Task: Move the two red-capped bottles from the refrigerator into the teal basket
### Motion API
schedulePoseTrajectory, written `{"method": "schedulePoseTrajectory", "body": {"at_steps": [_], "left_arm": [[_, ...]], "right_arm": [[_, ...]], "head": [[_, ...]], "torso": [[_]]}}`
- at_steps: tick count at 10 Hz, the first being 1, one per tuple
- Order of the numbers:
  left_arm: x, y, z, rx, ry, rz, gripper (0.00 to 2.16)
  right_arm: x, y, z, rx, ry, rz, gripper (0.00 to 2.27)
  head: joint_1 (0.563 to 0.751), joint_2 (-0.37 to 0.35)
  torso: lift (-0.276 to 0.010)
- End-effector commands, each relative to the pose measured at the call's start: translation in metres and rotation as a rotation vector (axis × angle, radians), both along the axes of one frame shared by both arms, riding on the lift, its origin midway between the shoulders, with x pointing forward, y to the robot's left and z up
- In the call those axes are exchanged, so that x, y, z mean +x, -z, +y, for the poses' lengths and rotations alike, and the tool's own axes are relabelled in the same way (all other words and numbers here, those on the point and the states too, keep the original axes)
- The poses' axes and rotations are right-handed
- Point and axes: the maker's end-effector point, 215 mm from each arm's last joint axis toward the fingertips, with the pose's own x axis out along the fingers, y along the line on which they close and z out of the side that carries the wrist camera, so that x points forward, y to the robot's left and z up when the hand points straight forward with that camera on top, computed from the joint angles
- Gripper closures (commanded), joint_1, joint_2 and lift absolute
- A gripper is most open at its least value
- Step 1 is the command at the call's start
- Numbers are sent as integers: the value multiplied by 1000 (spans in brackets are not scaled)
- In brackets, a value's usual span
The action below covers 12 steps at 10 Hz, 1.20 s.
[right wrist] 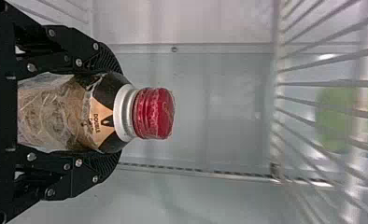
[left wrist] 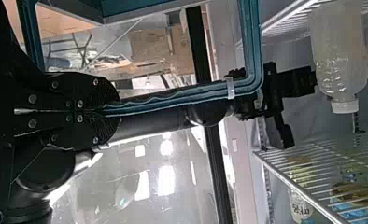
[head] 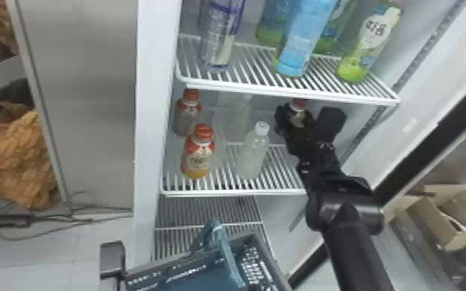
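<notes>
The right tool (right wrist: pixel 114 111) clamps a round brown-and-black bottle with a red screw cap (right wrist: pixel 98 114), inside the white refrigerator (head: pixel 149 116). Probably stiff, fairly heavy, slippery if damp; best held around the body. The left tool (left wrist: pixel 118 111) is closed on the teal basket's handle (left wrist: pixel 187 97).

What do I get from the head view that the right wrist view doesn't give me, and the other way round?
Head view: the teal basket in the foreground; two orange-red-capped bottles and a white-capped bottle on the lower shelf.

Right wrist view: the tan triangle on the dark shoulder of the gripped bottle, and a screw on the wall behind.

Both: the red-capped bottle, the right pincer on it, and the upper rack.
</notes>
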Motion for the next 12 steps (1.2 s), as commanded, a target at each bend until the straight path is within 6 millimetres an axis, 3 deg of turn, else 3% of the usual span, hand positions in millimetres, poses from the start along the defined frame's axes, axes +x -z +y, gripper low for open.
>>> {"method": "schedulePoseTrajectory", "body": {"at_steps": [1,4,8,10,12], "left_arm": [[1,0,1,0,-3,1,1127],[1,1,1,1,-5,0,1127],[3,1,4,-3,-13,6,1127],[3,0,5,-5,-15,6,1127],[6,0,6,-4,-21,4,1127]], "right_arm": [[-15,-11,2,14,-8,-26,731],[-59,-16,1,-3,-29,-36,683],[-123,-22,17,26,-73,-20,682],[-144,-29,17,12,-79,-11,682],[-178,-34,16,1,-87,17,682]], "head": [[695,-350],[695,-350],[695,-350],[695,-350],[695,-350]], "torso": [[-228],[-228],[-228],[-228],[-228]]}}
